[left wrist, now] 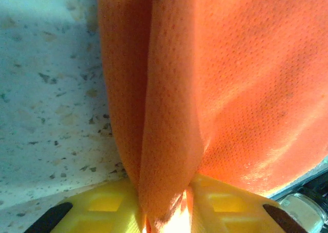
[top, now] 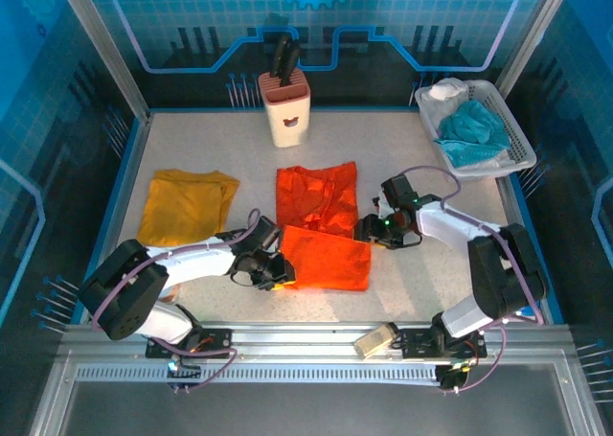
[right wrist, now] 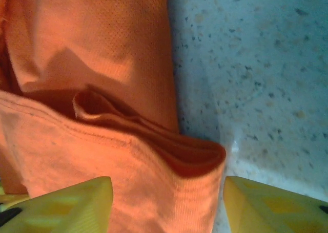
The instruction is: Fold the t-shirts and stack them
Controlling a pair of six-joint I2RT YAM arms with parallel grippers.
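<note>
Left gripper (left wrist: 163, 210): jaws narrow. A raised ridge of the orange shirt (top: 321, 254) runs down between the two yellow fingers (left wrist: 107, 212) and touches both, so it reads as a pinch on the fabric. In the top view this gripper sits low at the left edge of the shirt's near panel.

Right gripper (right wrist: 166, 202): jaws wide. They straddle a doubled edge of the orange shirt without clamping it. The fabric overlaps one finger and ends just beside the other. In the top view this gripper sits at the right edge of the shirt, where the near and far panels meet.

Orange shirt: lies mid-table, between the two grippers. The near panel is smooth and doubled over. The far panel is wrinkled and spread flat. Judgement: one fold is laid and the garment is only partly folded.

Yellow shirt (top: 187, 206): lies flat on the table (top: 402, 292), to the left and well apart from the orange one. It forms a compact, roughly square shape and appears already folded. The number of layers cannot be told.

Remaining work, as judged:
1. Let go of the fold just laid.
2. Complete the folds on the orange shirt.
3. Stack one shirt on the other. No stacking has been done.

The knife block (top: 284, 110) and the basket (top: 522, 149) at the far side lie clear of the work.
</note>
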